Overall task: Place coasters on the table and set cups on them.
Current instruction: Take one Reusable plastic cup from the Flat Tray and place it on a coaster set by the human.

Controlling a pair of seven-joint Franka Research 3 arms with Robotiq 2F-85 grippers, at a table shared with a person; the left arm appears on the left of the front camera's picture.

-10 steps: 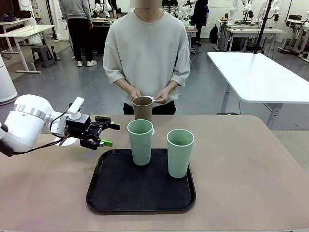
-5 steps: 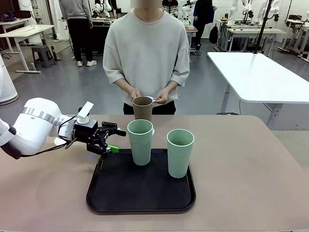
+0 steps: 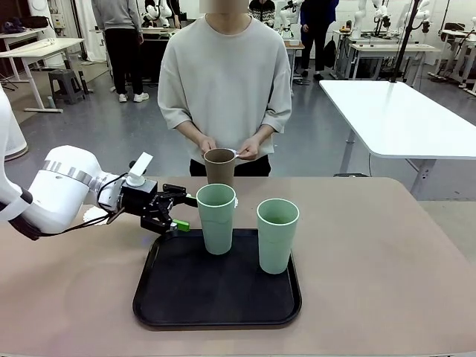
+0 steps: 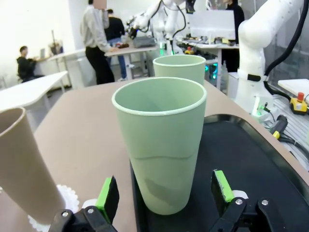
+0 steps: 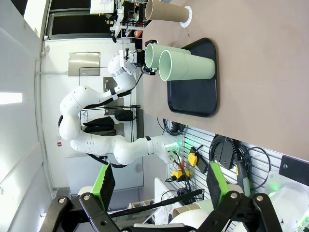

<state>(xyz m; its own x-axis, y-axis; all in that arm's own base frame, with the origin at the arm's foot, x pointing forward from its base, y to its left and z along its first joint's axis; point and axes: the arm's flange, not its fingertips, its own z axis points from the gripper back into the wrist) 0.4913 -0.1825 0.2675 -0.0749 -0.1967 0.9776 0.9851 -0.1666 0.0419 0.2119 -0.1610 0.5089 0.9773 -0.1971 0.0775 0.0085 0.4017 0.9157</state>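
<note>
**Left gripper (image 3: 184, 213) spread at the left green cup (image 3: 216, 219)**

Its jaws stand wide over the black tray's (image 3: 171, 301) left rim, the green pads just short of the cup's wall. The right green cup (image 3: 277, 235) stands apart on the tray, with a gap between the two. Beyond the far rim the brown cup (image 3: 219, 166) sits on a coaster (image 4: 67, 199). The table (image 3: 387, 260) lies bare to the right. The right gripper (image 5: 161, 182) is also spread

I'm working in a robotics lab: glossy white worktables (image 3: 394, 111) stand on bare grey floor (image 3: 111, 141) at the far side, and an emergency-stop button (image 4: 300, 99) and cabling (image 4: 277, 126) sit beside my rig.
</note>
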